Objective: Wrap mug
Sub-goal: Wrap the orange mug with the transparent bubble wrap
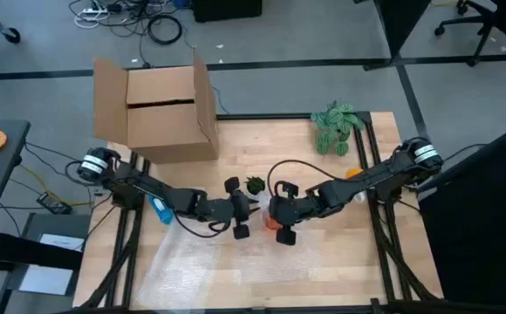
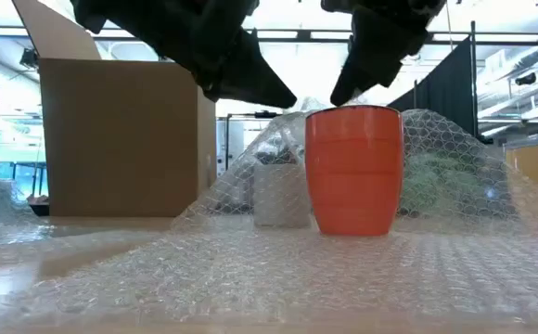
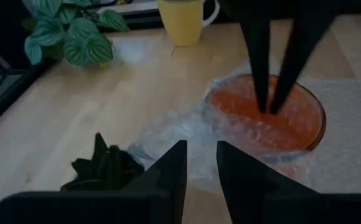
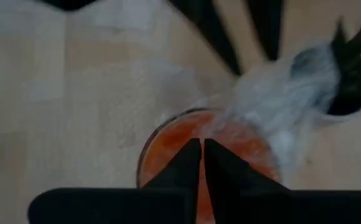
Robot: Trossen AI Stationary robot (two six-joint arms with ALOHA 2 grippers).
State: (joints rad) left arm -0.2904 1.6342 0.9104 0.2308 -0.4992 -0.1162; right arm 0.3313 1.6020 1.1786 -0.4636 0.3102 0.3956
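Both claws met over the orange mug: right claw pinched wrap at its rim, left claw narrow at nine o'clock.

Surface: we see a light wooden table.
Bubble wrap: it lies across the table's near half.
Orange mug: it stands upright on the wrap.
Cardboard box: open, at the far left corner.
Leafy plant: far right corner.
Yellow mug: beside the plant.
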